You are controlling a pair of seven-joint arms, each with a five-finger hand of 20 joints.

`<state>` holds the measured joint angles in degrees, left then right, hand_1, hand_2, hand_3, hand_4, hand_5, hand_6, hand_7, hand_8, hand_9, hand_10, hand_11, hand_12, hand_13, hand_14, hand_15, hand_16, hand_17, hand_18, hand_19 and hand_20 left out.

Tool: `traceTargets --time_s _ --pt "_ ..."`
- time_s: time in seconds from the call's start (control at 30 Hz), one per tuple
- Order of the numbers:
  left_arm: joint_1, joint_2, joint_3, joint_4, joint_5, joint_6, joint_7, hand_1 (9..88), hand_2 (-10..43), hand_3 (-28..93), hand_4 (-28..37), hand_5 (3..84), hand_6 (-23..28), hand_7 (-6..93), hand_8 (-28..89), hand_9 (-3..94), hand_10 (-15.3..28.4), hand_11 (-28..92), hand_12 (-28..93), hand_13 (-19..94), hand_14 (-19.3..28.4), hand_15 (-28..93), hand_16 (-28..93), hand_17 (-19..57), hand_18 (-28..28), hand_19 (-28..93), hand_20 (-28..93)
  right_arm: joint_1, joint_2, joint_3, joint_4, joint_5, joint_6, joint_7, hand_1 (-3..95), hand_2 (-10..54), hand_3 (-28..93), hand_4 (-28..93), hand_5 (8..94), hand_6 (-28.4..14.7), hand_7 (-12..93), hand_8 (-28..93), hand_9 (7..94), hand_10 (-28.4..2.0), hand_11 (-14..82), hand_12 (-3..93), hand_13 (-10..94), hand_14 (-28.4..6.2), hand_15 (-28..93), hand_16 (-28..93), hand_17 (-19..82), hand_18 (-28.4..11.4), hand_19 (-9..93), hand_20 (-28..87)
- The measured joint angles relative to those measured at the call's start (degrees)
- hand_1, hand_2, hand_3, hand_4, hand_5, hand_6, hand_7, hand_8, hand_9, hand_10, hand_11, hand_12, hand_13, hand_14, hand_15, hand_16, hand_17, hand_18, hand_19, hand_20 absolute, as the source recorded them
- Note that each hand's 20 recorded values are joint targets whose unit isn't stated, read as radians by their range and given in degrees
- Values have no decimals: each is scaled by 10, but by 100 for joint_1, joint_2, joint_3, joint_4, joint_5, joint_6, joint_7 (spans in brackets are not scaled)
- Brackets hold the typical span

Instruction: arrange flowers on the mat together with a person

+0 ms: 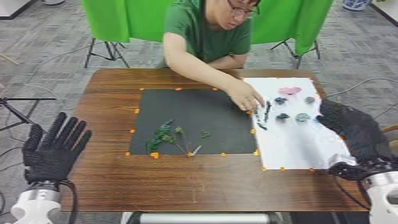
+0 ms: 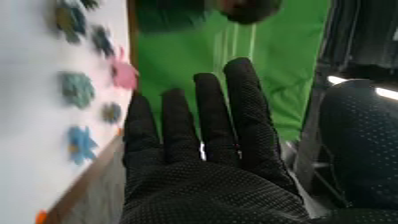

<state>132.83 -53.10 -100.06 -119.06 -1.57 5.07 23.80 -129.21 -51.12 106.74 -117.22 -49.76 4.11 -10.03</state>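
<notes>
In the head view my left hand (image 1: 55, 150) is at the table's left edge, open with straight fingers. My right hand (image 1: 354, 132) stands over the right edge of the white mat (image 1: 306, 145), also open. A person's hand (image 1: 242, 95) touches a dark green stem (image 1: 267, 107) at the white mat's left side. Beside it are a pink flower (image 1: 290, 90) and several blue-green flowers (image 1: 302, 117). On the black mat (image 1: 195, 107) lie green leafy stems (image 1: 162, 135). In the right wrist view my right hand (image 2: 213, 185) has extended fingers near the pink flower (image 2: 124, 74) and a blue flower (image 2: 81, 145).
Orange markers (image 1: 155, 155) run along the mats' edges. Brown wooden tabletop (image 1: 169, 185) surrounds the mats. The person leans over the far edge of the table, with a green backdrop (image 1: 298, 25) behind.
</notes>
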Motion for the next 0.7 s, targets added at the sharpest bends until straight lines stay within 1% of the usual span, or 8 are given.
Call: traceTargets --time_s 0.1,0.2,0.3,0.4,0.47,0.57,0.63,0.7 --pt "19 -13 0 0 -12 30 -8 248 157 653 -283 400 58 55 -88 353 123 126 45 274 114 223 -84 -27 108 231 108 429 3 -374 430 325 -618 218 253 8 697 -201 523 -14 119 -106 450 -114 53 88 327 -134 108 75 234 -159 79 184" --pt "15 -15 9 3 -14 37 -26 249 157 652 -283 400 58 56 -88 353 123 126 46 274 114 223 -85 -26 108 230 107 1125 19 -1039 936 893 -1239 339 277 -18 699 -199 533 -10 122 -107 453 -112 54 89 332 -131 111 76 237 -158 82 182" --pt "-3 -14 32 5 -14 37 -46 249 157 652 -283 401 58 55 -89 353 123 126 46 274 114 222 -85 -27 108 231 107 1676 -33 -1397 1065 990 -1626 337 285 -35 709 -201 535 -9 124 -109 455 -109 54 89 335 -128 112 75 243 -154 80 183" --pt "-11 -13 48 5 -14 39 -70 249 157 652 -283 401 59 55 -88 353 123 126 46 274 115 223 -84 -26 108 230 107 1988 -155 -1343 904 807 -1643 263 303 -53 712 -204 542 -7 127 -110 460 -107 55 90 339 -122 114 76 249 -148 76 185" --pt "-12 -11 51 5 -14 44 -76 248 157 653 -283 401 59 55 -88 353 123 125 46 274 115 222 -84 -26 108 230 107 2089 -228 -1222 772 770 -1621 170 314 -64 714 -208 546 -5 130 -112 466 -105 55 89 345 -115 114 73 253 -127 62 190" --pt "-12 -11 51 5 -14 51 -84 247 157 654 -283 401 59 54 -88 353 123 126 46 274 115 223 -84 -26 108 230 106 2105 -263 -1077 663 797 -1562 -23 340 -89 730 -217 584 9 154 -125 507 -87 65 88 352 -82 120 56 237 -76 17 215" --pt "-12 -10 51 5 -14 53 -92 247 156 654 -283 401 59 54 -88 354 122 125 45 275 115 223 -84 -26 109 229 106 2063 -260 -1066 625 794 -1362 -228 351 -95 734 -224 601 18 164 -130 518 -80 68 88 348 -71 121 45 229 -63 4 219" --pt "-18 -10 51 5 -14 53 -103 248 157 654 -283 404 56 54 -89 357 118 126 45 275 114 222 -84 -26 109 229 106 1978 -253 -1088 567 741 -955 -450 359 -95 737 -228 613 23 172 -134 526 -75 68 86 345 -65 120 38 227 -58 -1 216"
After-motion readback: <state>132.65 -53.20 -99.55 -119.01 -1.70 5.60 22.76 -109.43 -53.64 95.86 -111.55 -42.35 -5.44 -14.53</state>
